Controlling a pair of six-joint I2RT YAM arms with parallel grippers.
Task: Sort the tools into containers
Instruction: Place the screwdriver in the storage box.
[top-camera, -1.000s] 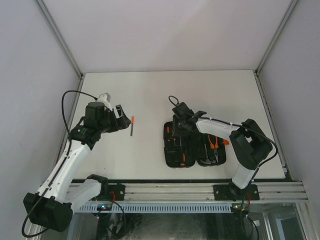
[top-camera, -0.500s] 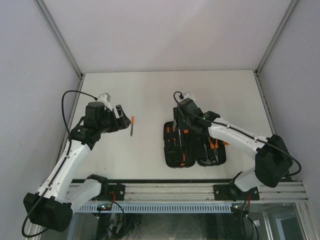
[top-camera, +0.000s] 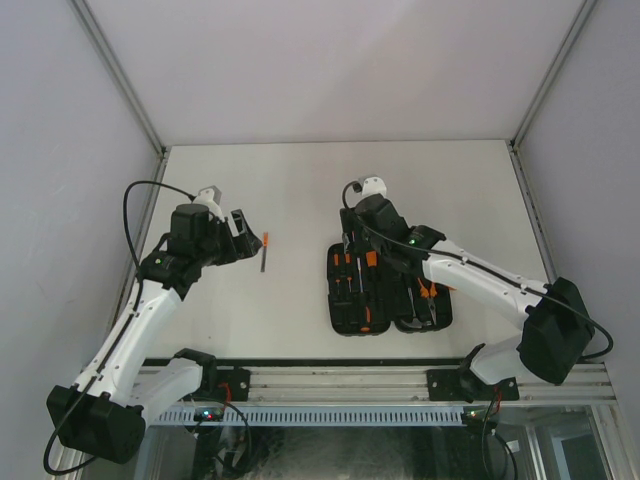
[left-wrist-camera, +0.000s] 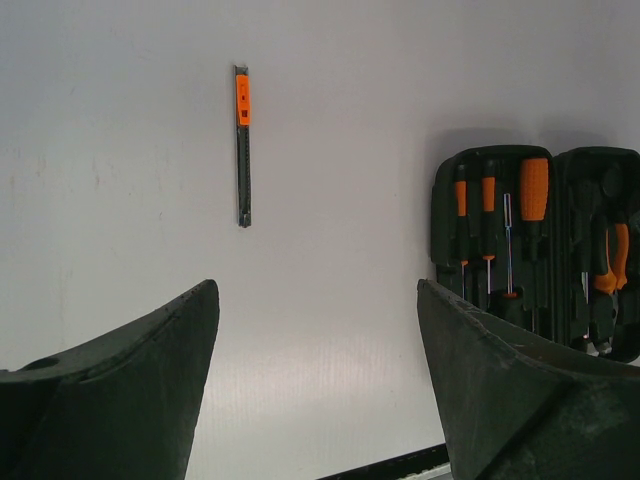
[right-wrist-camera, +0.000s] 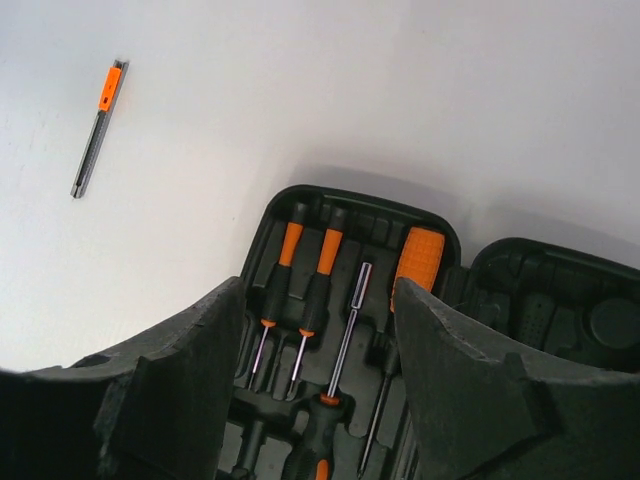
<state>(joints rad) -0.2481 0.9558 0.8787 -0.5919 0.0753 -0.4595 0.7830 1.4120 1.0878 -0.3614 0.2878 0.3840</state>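
The left gripper (left-wrist-camera: 316, 300) hangs over the bare white table (top-camera: 300, 180) with its jaws spread wide and nothing between them. Just ahead of its fingertips, toward the left finger's side, a slim grey cutter (left-wrist-camera: 242, 145) with an orange slider lies flat on the table, apart from both fingers. Farther ahead, toward its right finger's side and well apart from it, sits the open black case (left-wrist-camera: 440, 230). The right gripper (right-wrist-camera: 320, 290) is poised above the far end of that case, its jaws parted and empty, and the tools show in the gap between its fingers (right-wrist-camera: 170, 400). Directly below it, two thin screwdrivers (right-wrist-camera: 283, 262) with orange-and-black handles rest side by side in moulded slots. Beside them, toward the right finger, lie a bare metal shaft and then a thicker orange handle (right-wrist-camera: 420, 255). In the case's other half, beyond the right finger, the pliers (top-camera: 428, 290) lie with their orange grips showing. The cutter is off to the right gripper's left-finger side, well clear of the case.
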